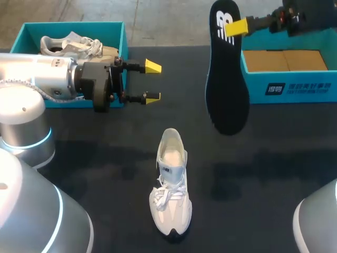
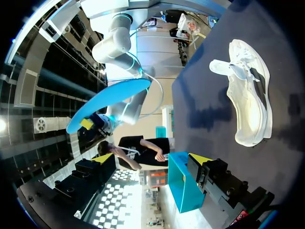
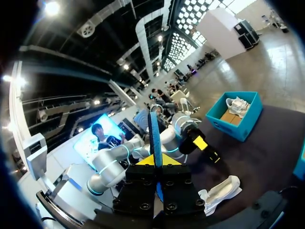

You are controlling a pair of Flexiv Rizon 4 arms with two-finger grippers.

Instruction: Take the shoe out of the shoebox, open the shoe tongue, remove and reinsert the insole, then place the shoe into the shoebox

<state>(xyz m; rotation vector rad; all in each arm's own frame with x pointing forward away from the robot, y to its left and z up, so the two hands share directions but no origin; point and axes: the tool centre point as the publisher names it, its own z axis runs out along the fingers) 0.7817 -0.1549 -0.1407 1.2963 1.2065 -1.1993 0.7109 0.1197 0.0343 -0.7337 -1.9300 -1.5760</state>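
Observation:
A white shoe [image 1: 171, 184] lies on the dark table near the front middle, toe toward me, its opening empty. My right gripper [image 1: 237, 27] is shut on the heel end of the black insole [image 1: 226, 79], which hangs high over the table beside the right shoebox [image 1: 297, 84]. In the right wrist view the insole [image 3: 154, 136] stands edge-on between the yellow fingertips of that gripper [image 3: 156, 160]. My left gripper [image 1: 153, 82] is open and empty, well behind the shoe. The left wrist view shows the shoe [image 2: 250, 95] ahead of the left gripper [image 2: 151, 160] and the insole's blue underside [image 2: 112, 102] in the air.
A teal shoebox [image 1: 113, 31] at the back left holds another white shoe [image 1: 73, 45], partly hidden by my left arm. The right shoebox shows only brown cardboard [image 1: 284, 60] inside. That left box [image 3: 236, 117] also appears beyond my left gripper [image 3: 205, 148] in the right wrist view.

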